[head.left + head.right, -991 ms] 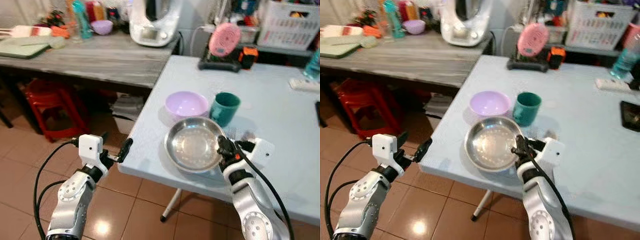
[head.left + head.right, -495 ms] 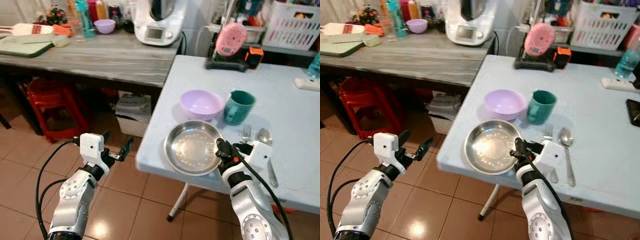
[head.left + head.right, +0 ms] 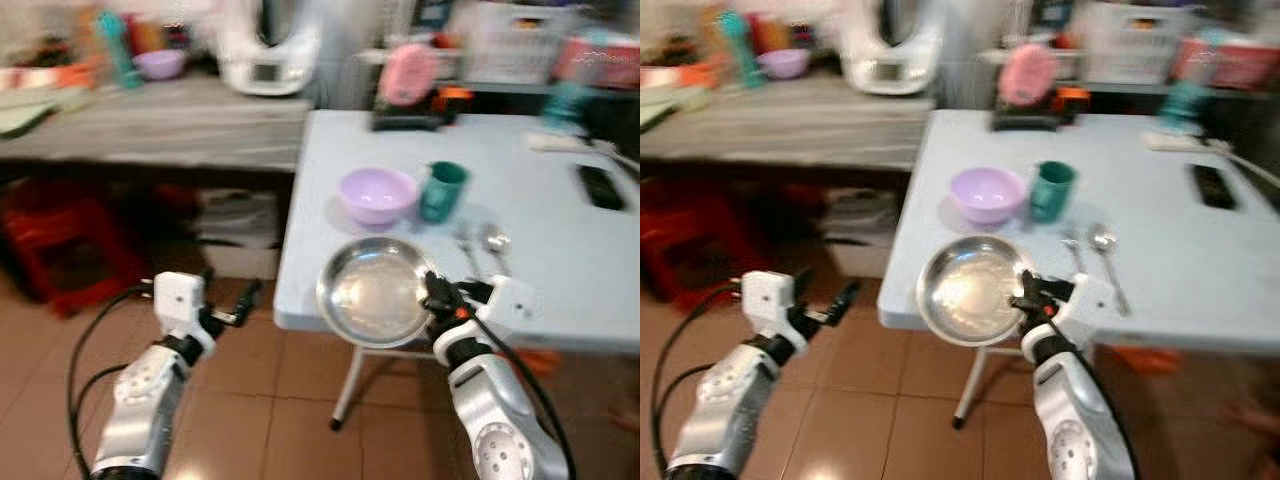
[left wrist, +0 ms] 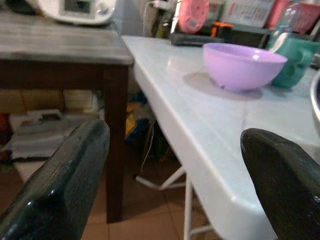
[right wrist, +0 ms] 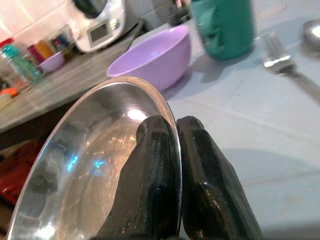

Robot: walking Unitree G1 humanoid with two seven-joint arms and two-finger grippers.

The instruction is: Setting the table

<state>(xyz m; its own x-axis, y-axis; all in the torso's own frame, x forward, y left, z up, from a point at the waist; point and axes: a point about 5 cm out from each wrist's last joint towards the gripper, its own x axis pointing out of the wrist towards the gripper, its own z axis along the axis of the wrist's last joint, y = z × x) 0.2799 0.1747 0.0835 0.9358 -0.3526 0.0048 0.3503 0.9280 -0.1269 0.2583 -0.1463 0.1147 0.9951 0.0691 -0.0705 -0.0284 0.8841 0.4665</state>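
Jaws of the right gripper [image 3: 432, 296] pinch the steel plate's [image 3: 372, 292] rim at the table's [image 3: 560, 250] near edge; left gripper [image 3: 228, 310] jaws stand spread beside it.

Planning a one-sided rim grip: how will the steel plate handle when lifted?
The steel plate looks rigid and thin, so probably light. Its polished rim may slip between the right pincer fingers. Pinched on one edge, it could sag or pivot.

white appliance [image 3: 262, 50] on grey counter [image 3: 170, 120] | red stool [image 3: 45, 235] beneath
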